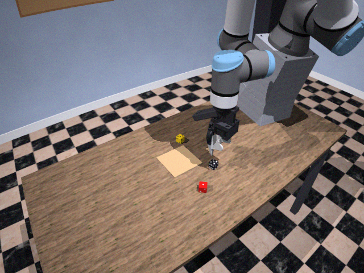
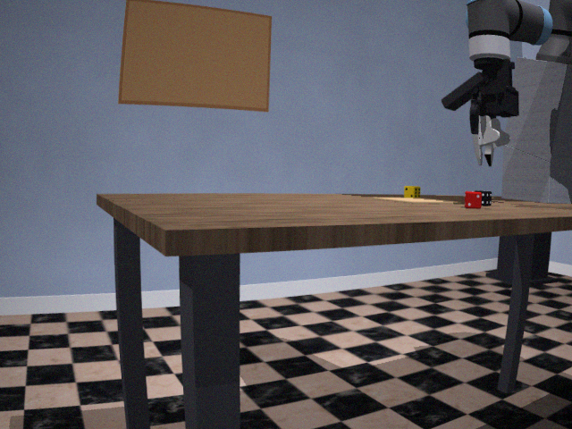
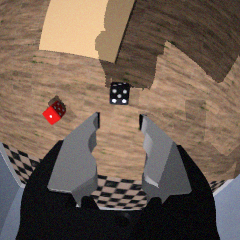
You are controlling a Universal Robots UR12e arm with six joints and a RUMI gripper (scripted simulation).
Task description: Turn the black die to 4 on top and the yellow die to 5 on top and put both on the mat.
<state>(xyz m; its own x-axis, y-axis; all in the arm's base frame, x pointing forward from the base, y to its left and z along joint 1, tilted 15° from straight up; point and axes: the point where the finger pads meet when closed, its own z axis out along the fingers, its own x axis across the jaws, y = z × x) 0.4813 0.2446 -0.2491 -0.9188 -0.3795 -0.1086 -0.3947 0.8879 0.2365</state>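
Note:
The black die (image 1: 213, 164) (image 2: 486, 198) (image 3: 119, 94) sits flat on the table beside the mat's right corner, off the mat, with five pips on top. The yellow die (image 1: 180, 139) (image 2: 411, 191) sits flat behind the mat, off it; its top number is too small to read surely. The red die (image 1: 202, 187) (image 2: 472, 199) (image 3: 51, 114) sits flat in front of the mat with 1 on top. The pale square mat (image 1: 173, 161) (image 3: 75, 30) bears no die. My gripper (image 1: 215, 150) (image 2: 484, 164) (image 3: 119, 114) is partly open and empty, pointing down well above the table near the black die.
The wooden table (image 1: 117, 205) (image 2: 277, 212) carries the dice and mat. The grey robot pedestal (image 1: 264, 96) stands at its far right end. The arm's shadow falls over the yellow die and the mat's right part. The red die is the nearest neighbour of the black die.

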